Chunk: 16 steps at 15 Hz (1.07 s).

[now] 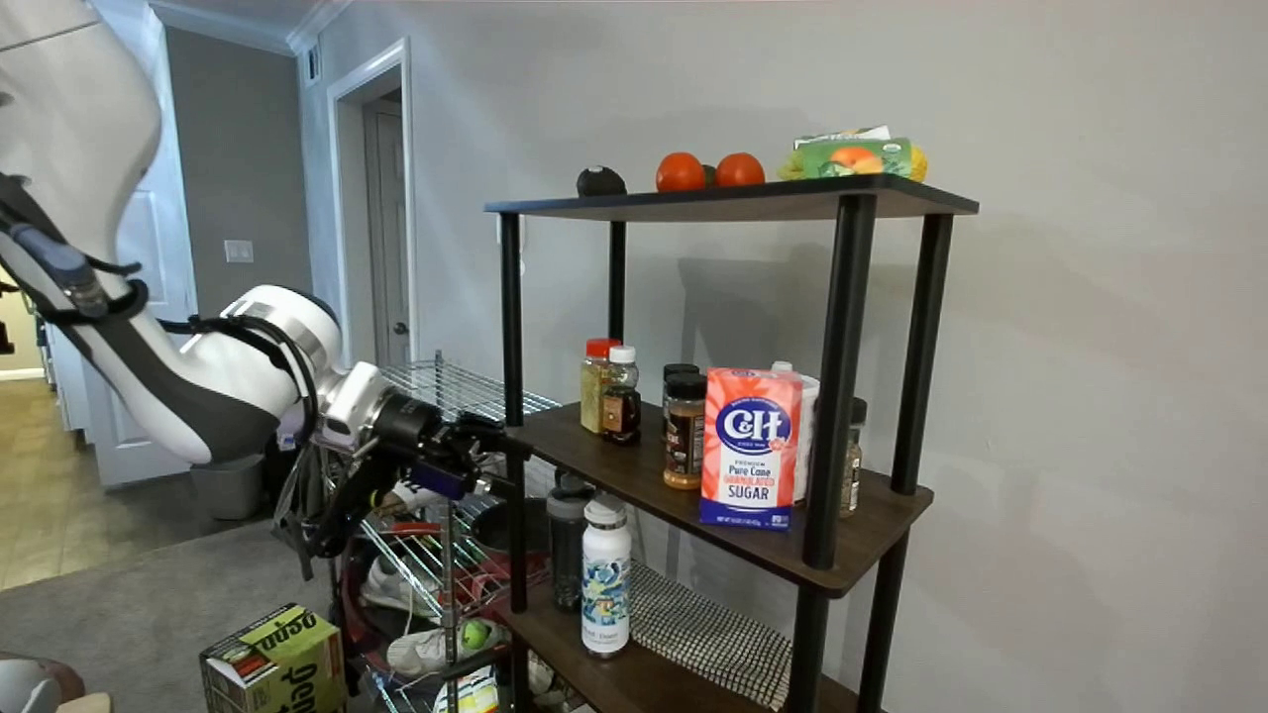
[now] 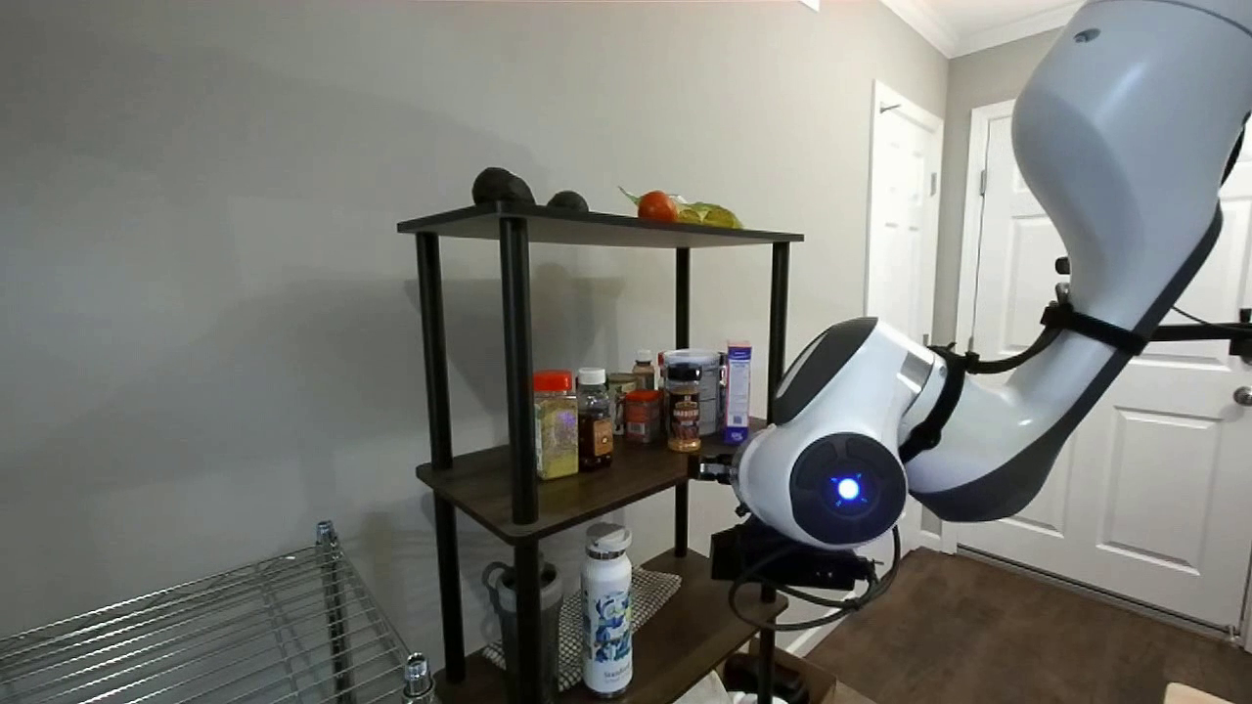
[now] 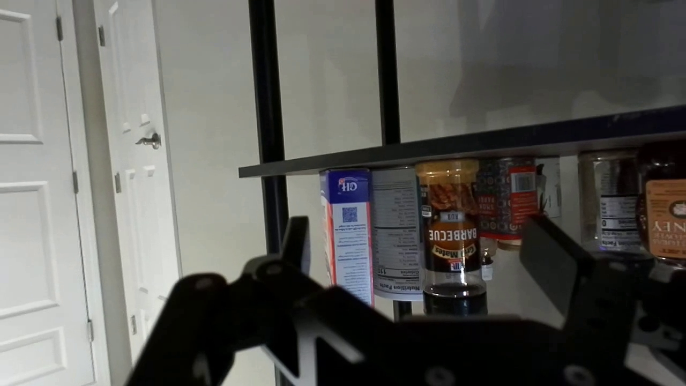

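My gripper (image 3: 417, 222) stands open in the wrist view, which is upside down, with nothing gripped between its widely spread fingers (image 3: 554, 262). Beyond the gap are a barbecue rub jar (image 3: 452, 236), a grey canister (image 3: 396, 236) and the side of a C&H sugar box (image 3: 349, 236). In an exterior view the gripper (image 1: 507, 460) is at the front edge of the middle shelf, near a black post. The sugar box (image 1: 750, 451) stands upright on that shelf, the rub jar (image 1: 684, 436) beside it. From another angle, the gripper (image 2: 712, 469) appears just below the rub jar (image 2: 684, 406).
A red-capped jar (image 2: 556, 425) and a honey bottle (image 2: 595, 420) share the middle shelf (image 2: 489, 479). Tomatoes (image 1: 681, 172) and avocados (image 2: 501, 186) lie on the top shelf. A white bottle (image 1: 605, 574) stands below. Black posts (image 1: 840, 376) and a wire rack (image 2: 215, 626) are nearby obstacles.
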Each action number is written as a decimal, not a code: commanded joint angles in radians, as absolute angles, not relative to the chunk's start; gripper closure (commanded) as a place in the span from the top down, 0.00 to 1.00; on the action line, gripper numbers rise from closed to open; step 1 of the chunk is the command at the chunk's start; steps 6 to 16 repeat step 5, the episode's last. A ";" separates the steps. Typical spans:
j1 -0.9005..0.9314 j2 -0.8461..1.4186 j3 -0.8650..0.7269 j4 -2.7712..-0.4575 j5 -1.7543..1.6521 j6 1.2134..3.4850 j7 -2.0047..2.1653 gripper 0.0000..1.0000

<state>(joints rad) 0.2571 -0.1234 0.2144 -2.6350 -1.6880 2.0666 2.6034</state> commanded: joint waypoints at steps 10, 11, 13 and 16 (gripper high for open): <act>0.258 -0.122 0.216 -2.632 -1.683 2.068 2.600 1.00; 0.258 -0.122 0.216 -2.632 -1.683 2.068 2.600 1.00; 0.258 -0.122 0.216 -2.632 -1.683 2.068 2.600 1.00; 0.258 -0.122 0.216 -2.632 -1.683 2.068 2.600 1.00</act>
